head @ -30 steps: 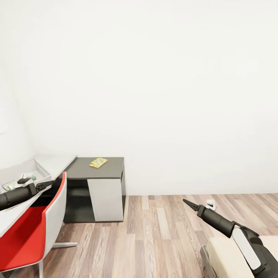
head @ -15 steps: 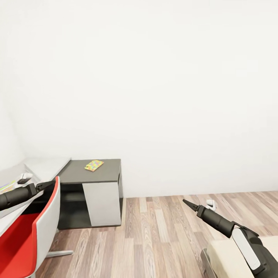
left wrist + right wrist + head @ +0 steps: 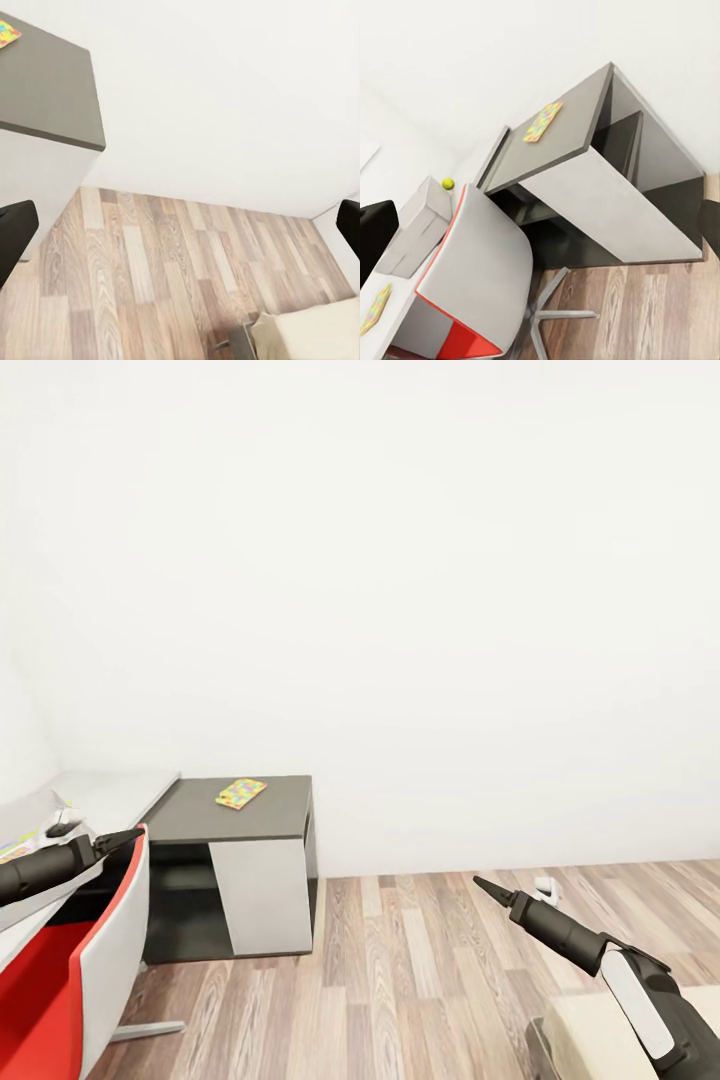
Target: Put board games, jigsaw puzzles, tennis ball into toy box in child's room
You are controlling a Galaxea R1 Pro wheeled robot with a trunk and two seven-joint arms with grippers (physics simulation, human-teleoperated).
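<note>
A jigsaw puzzle (image 3: pixel 241 793) is seen lying flat on the dark desk (image 3: pixel 262 820), its long axis angled toward the wall. The pale surface (image 3: pixel 100 796) holds the toy box (image 3: pixel 418 225), beside which the tennis ball (image 3: pixel 448 183) is seen. Since earlier, the view has swung right. A red chair (image 3: pixel 70 980) is set before the surface. The left gripper (image 3: pixel 180 232) and right gripper (image 3: pixel 540 225) are held wide open and empty.

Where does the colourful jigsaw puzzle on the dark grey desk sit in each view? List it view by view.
Head view: the jigsaw puzzle lies left of centre on the dark grey desk.
Left wrist view: the puzzle is cut off by the picture's edge, on the desk top.
Right wrist view: the puzzle lies on the desk top, near the wall.
Shared landmark: the dark grey desk.
</note>
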